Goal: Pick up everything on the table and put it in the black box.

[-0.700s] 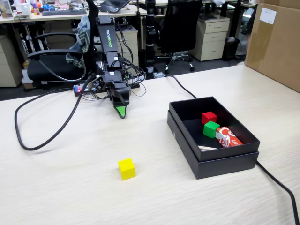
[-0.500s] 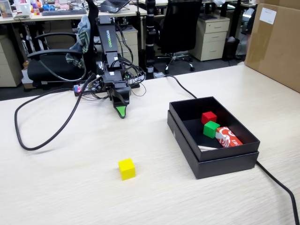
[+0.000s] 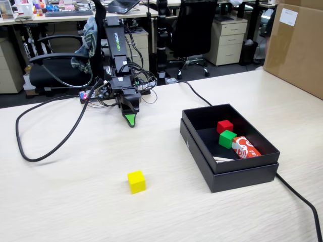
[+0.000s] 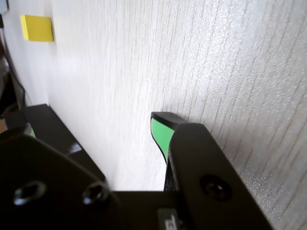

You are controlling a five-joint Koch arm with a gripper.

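Resting folded at the table's [image 3: 75,201] far edge, the gripper [image 3: 130,121], jaw state unclear, leaves the yellow cube [image 3: 136,181] unreached, well apart from the black box [image 3: 242,174].

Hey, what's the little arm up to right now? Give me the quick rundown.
Claw parked low near its base, holding nothing; open or shut unclear. Yellow cube alone on the table, outside the black box. Path clear.

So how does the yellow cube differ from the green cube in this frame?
Place: the yellow cube sits alone on the bare table, while the green cube lies inside the black box.
Neighbours: nothing touches the yellow cube; the green cube sits close against the red cube and next to a red-and-white packet.
Task state: yellow not yet boxed, green already in.
Shared: both are small plain cubes of similar size.
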